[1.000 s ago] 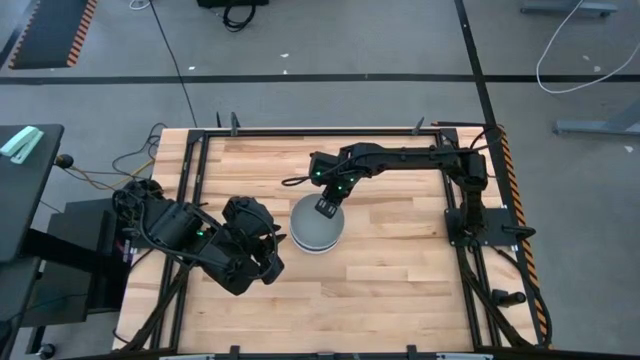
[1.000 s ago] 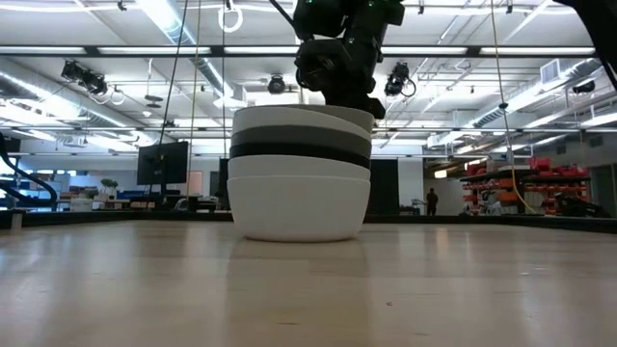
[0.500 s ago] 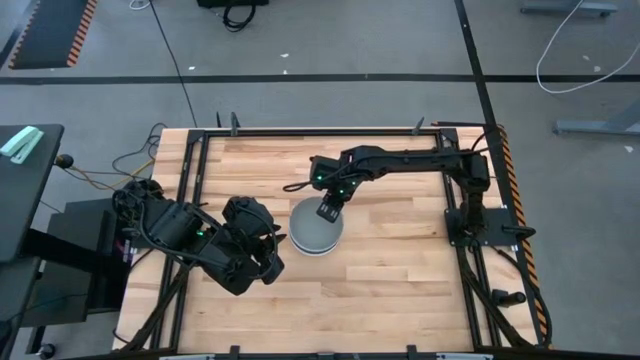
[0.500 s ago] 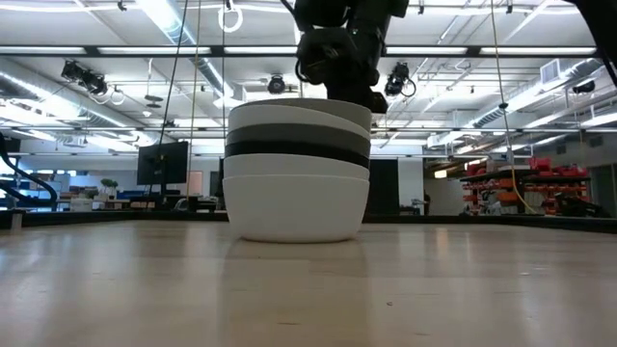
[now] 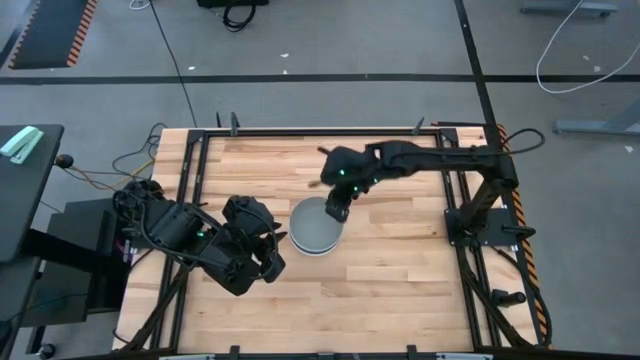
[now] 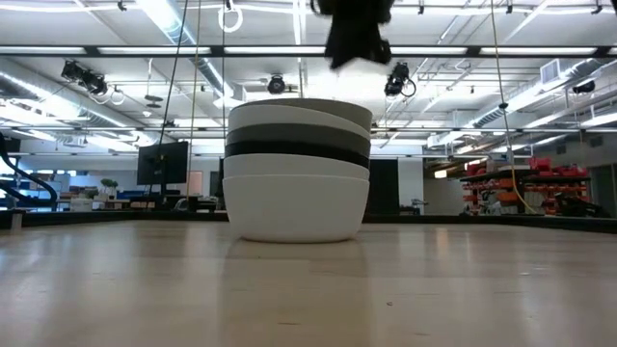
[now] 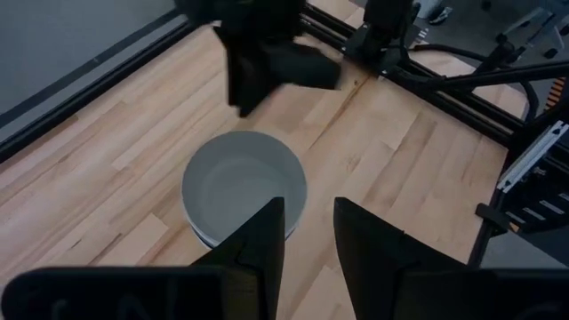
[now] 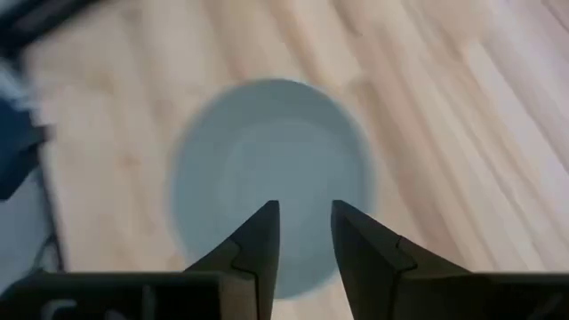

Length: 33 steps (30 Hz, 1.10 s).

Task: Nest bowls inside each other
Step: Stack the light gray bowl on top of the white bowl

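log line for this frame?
bowls: one nested stack | right pincer: above stack, empty | left pincer: waiting beside stack

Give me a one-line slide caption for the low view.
Nested stack of bowls on the wooden table, right gripper raised above it.

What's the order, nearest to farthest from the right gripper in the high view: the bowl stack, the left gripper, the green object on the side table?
1. Bowl stack, just below the right gripper, mid-table.
2. Left gripper, at the table's left.
3. Green object, far left, off the table.

Right arm [image 5: 420, 158] reaches mid-table, fingers [image 8: 258, 236] slightly apart; left arm [image 5: 200, 243] waits folded.
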Each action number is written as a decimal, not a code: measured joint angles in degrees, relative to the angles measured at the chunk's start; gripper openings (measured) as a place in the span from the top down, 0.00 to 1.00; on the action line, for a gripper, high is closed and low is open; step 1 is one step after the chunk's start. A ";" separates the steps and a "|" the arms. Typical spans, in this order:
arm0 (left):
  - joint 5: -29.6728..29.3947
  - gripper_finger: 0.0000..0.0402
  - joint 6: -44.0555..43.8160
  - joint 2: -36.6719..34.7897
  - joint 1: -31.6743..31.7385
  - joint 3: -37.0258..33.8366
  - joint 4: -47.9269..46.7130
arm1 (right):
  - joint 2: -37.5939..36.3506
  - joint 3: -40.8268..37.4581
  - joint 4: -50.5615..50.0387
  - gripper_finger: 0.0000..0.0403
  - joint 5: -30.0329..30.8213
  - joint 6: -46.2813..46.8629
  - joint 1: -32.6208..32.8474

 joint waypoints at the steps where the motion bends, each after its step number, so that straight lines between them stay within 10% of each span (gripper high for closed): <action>1: -0.26 0.73 0.02 0.10 0.00 0.00 -0.02 | -0.62 0.00 1.29 0.73 -0.16 -0.93 1.29; 12: -0.33 0.73 -2.33 0.75 2.81 -10.38 0.00 | -0.97 -0.93 6.41 0.98 4.32 -4.33 9.92; 33: 10.13 0.76 -1.47 0.72 17.87 -37.12 16.75 | -4.42 -1.25 3.63 0.99 22.76 4.57 33.35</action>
